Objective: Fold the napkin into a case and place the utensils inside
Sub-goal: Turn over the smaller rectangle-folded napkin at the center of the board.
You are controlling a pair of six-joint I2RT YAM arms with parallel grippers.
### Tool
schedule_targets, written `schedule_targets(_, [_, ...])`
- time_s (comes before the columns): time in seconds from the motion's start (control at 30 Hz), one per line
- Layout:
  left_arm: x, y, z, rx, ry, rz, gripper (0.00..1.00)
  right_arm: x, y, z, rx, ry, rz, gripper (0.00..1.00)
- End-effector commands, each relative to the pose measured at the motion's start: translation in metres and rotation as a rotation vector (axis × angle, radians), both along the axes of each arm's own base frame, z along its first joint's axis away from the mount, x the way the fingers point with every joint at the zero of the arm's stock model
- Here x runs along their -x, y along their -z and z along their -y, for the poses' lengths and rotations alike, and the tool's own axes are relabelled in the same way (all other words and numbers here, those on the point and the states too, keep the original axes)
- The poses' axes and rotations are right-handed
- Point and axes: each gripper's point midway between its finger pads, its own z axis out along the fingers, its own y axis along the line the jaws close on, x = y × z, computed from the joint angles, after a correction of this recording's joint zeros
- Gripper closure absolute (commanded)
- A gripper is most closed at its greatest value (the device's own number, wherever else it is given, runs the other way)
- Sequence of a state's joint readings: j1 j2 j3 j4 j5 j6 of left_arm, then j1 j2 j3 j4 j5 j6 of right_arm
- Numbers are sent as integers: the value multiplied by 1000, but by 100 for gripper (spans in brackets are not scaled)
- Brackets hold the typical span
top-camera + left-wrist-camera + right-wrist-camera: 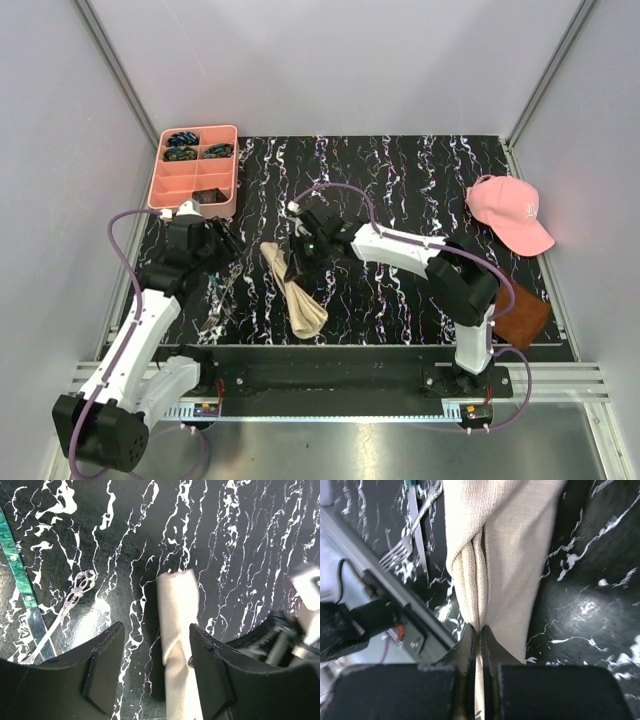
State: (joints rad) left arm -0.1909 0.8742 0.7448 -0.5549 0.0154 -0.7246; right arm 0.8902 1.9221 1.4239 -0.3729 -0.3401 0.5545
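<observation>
Two utensils lay at the left of the left wrist view, beside the bunched napkin low in the centre of the top view. We saw the right gripper pinched tight on a napkin fold. The left gripper hovered partly open and held nothing, with the napkin end between its fingers. Farther up were a pink cap at right and a pink tray upper left.

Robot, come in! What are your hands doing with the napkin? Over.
Right gripper shut on the napkin, bunched, no case yet. Left gripper open, hovering beside it. Fork and knife lie on the table, not inside.
</observation>
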Motion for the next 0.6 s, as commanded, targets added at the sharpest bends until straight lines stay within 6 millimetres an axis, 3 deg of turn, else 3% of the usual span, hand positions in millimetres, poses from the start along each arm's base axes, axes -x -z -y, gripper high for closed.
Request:
schedule_targets(0.0, [-8,-12,5,11,34,31,43,3,-13,-16,-261,-79,-109,100])
schedule_targets(0.13, [-12,-7,11,21,62,15,43,-8,5,12,-298,-54,-150,100])
schedule_targets(0.17, [-12,-6,12,23,65,13,43,-19,5,22,-312,-34,-148,100])
schedule_targets(0.23, [-15,-3,18,38,94,11,43,-16,11,36,-335,-69,-169,100])
schedule_targets(0.3, [-16,-1,26,60,132,5,43,-26,22,54,-344,-61,-209,95])
schedule_targets(0.43, [-24,14,47,114,216,-19,45,-56,39,101,-275,-8,-190,67])
schedule_targets(0.47, [-22,16,57,124,249,-24,45,-62,32,110,-218,6,-143,61])
schedule_targets(0.5, [-20,16,68,149,293,-26,46,-64,48,137,-18,95,-128,45])
schedule_targets(0.57, [-19,19,93,212,383,-20,47,-70,29,154,105,137,-8,34])
